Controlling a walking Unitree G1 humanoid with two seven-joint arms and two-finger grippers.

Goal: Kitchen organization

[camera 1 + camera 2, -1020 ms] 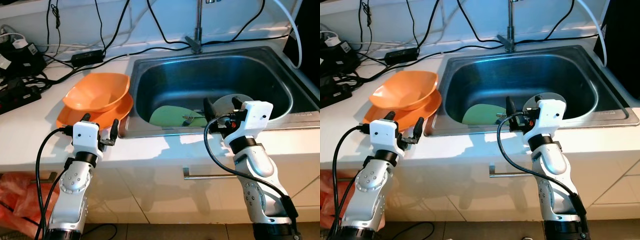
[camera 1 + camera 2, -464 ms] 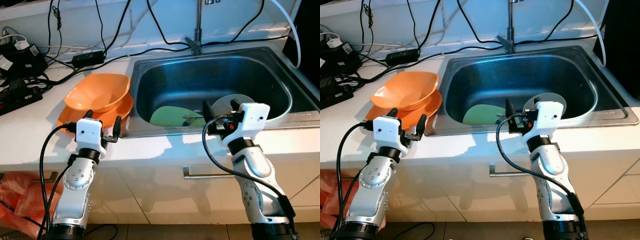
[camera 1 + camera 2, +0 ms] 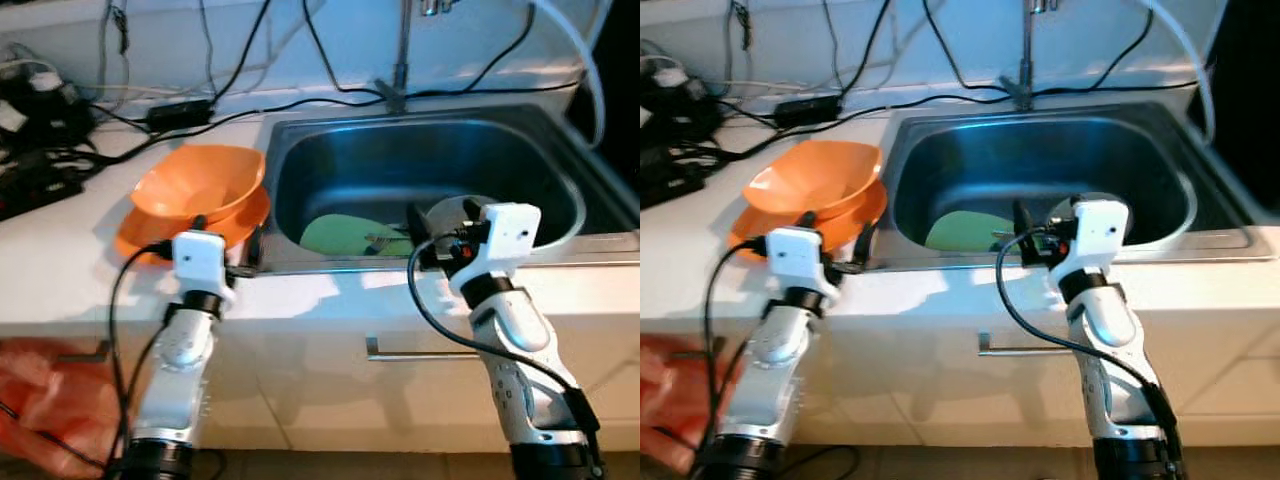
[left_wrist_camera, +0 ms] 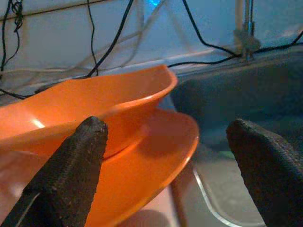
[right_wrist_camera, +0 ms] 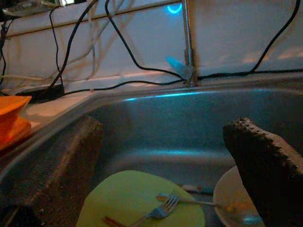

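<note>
An orange bowl [image 3: 200, 183] sits in an orange plate [image 3: 145, 232] on the white counter, left of the steel sink [image 3: 560, 170]. In the sink lie a green plate [image 3: 335, 232] with a fork [image 3: 383, 237] on it and a pale plate [image 3: 452, 208] to its right. My left gripper [image 3: 227, 235] is open at the plate's near right edge; in the left wrist view the bowl [image 4: 94, 101] and plate [image 4: 156, 146] lie just beyond its fingertips [image 4: 90, 137]. My right gripper [image 3: 440, 215] is open over the sink's front rim, facing the green plate [image 5: 142, 201] and fork [image 5: 163, 205].
Black cables, plugs and a power brick [image 3: 180, 113] crowd the counter's back left. The faucet [image 3: 400, 60] stands behind the sink, and a white hose [image 3: 590, 70] hangs at the right. Below the counter are a drawer handle [image 3: 420, 352] and an orange-red bag [image 3: 45, 395].
My left gripper has moved right and forward, up to the orange plate's edge near the sink. The right gripper has hardly moved. The view has shifted slightly and blurred.
</note>
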